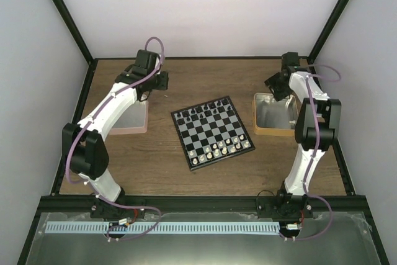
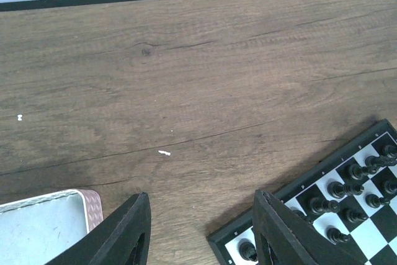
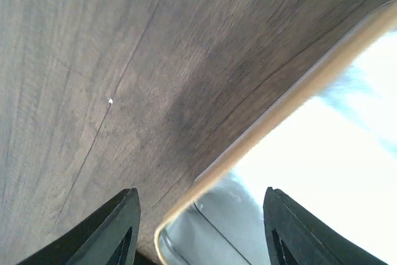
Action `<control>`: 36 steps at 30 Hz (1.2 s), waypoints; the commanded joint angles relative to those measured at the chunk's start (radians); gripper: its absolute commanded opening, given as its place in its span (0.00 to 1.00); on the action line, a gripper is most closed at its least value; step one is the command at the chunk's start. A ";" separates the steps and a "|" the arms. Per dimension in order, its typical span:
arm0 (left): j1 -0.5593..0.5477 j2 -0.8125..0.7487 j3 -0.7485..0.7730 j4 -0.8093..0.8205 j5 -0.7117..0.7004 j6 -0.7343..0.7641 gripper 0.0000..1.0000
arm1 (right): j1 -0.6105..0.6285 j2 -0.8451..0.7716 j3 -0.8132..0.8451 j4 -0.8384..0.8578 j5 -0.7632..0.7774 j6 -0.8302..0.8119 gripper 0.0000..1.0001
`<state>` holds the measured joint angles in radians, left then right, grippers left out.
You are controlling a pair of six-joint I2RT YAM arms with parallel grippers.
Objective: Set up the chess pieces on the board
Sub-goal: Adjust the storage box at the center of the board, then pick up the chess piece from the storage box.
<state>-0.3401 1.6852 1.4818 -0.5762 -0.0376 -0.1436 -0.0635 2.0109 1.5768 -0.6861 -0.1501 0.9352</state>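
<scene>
**tom:** So where are the chess pieces [image 1: 224, 149] sitting right now?

**kay:** Cream ones stand along the near rows of the board [image 1: 213, 130], black men [image 1: 205, 112] on the far rows. Board's in the middle of the table [image 1: 155, 166], between a pink tray [image 1: 127, 131] on the left and a tan tray [image 1: 273, 131] on the right

**tom:** And the pincers?

**kay:** Left gripper [image 2: 201, 228] hovers just past the pink tray's far right corner, jaws partly apart, nothing between them. Right gripper [image 3: 198, 228] hangs over the tan tray's far left corner, jaws apart too, and empty

**tom:** Tips for grabbing one?

**kay:** They look tiny, light, hard and slick, so I'd guess they tip or squirt out easily. I'd come straight down and pinch the waist below the head, gently, minding the neighbours packed just beside it
</scene>
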 commanded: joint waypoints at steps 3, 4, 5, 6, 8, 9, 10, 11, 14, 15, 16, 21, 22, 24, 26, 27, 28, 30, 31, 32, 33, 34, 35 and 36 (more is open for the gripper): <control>0.006 -0.053 -0.025 0.029 0.010 0.020 0.47 | -0.010 -0.161 0.019 -0.224 0.240 0.078 0.51; 0.006 -0.057 -0.028 0.030 0.009 0.022 0.47 | -0.010 -0.180 -0.010 -0.249 0.266 0.129 0.49; 0.006 -0.061 -0.032 0.031 0.009 0.023 0.47 | -0.011 -0.204 -0.049 -0.262 0.283 0.158 0.47; 0.006 -0.064 -0.036 0.033 0.009 0.023 0.47 | -0.012 -0.226 -0.094 -0.264 0.294 0.188 0.47; 0.006 -0.069 -0.040 0.033 0.007 0.024 0.47 | -0.017 -0.266 -0.177 -0.264 0.307 0.246 0.46; 0.006 -0.072 -0.042 0.034 0.006 0.024 0.47 | -0.025 -0.275 -0.223 -0.259 0.308 0.270 0.46; 0.006 -0.075 -0.044 0.035 0.005 0.025 0.48 | -0.033 -0.277 -0.249 -0.252 0.305 0.284 0.45; 0.006 -0.076 -0.045 0.036 0.005 0.025 0.48 | -0.043 -0.276 -0.267 -0.255 0.303 0.306 0.43; 0.006 -0.076 -0.041 0.035 0.005 0.028 0.47 | -0.053 -0.264 -0.288 -0.244 0.332 0.343 0.40; 0.006 -0.076 -0.041 0.036 0.004 0.029 0.48 | -0.053 -0.260 -0.291 -0.237 0.346 0.349 0.40; 0.006 -0.076 -0.041 0.035 0.004 0.029 0.47 | -0.054 -0.253 -0.290 -0.233 0.365 0.360 0.39; 0.006 -0.073 -0.035 0.031 -0.009 0.033 0.48 | -0.067 -0.201 -0.285 -0.234 0.423 0.390 0.39; 0.006 -0.072 -0.033 0.029 -0.012 0.033 0.48 | -0.071 -0.191 -0.285 -0.229 0.424 0.390 0.39; 0.006 -0.070 -0.029 0.028 -0.013 0.033 0.48 | -0.080 -0.176 -0.287 -0.210 0.412 0.383 0.39; 0.006 -0.067 -0.024 0.026 -0.012 0.033 0.48 | -0.082 -0.165 -0.286 -0.181 0.401 0.375 0.40; 0.006 -0.065 -0.022 0.026 -0.010 0.033 0.48 | -0.082 -0.163 -0.286 -0.172 0.400 0.375 0.40; 0.006 -0.063 -0.021 0.026 -0.010 0.033 0.48 | -0.084 -0.161 -0.287 -0.165 0.402 0.379 0.40; 0.007 -0.061 -0.019 0.028 -0.009 0.033 0.48 | -0.086 -0.156 -0.290 -0.142 0.406 0.380 0.40; 0.007 -0.060 -0.018 0.027 -0.008 0.033 0.48 | -0.088 -0.153 -0.290 -0.132 0.408 0.382 0.40; 0.007 -0.059 -0.018 0.027 -0.007 0.033 0.48 | -0.090 -0.146 -0.289 -0.126 0.412 0.384 0.40; 0.007 -0.061 -0.018 0.028 -0.007 0.034 0.48 | -0.092 -0.140 -0.286 -0.119 0.412 0.383 0.40; 0.006 -0.060 -0.019 0.029 -0.007 0.035 0.48 | -0.093 -0.129 -0.281 -0.117 0.412 0.381 0.40; 0.006 -0.061 -0.020 0.030 -0.008 0.035 0.48 | -0.094 -0.120 -0.276 -0.120 0.412 0.382 0.40; 0.006 -0.061 -0.020 0.029 -0.008 0.035 0.48 | -0.094 -0.114 -0.274 -0.122 0.413 0.384 0.40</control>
<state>-0.3401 1.6348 1.4467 -0.5617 -0.0414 -0.1249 -0.1436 1.8614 1.2758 -0.8246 0.2161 1.2961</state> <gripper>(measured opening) 0.484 0.398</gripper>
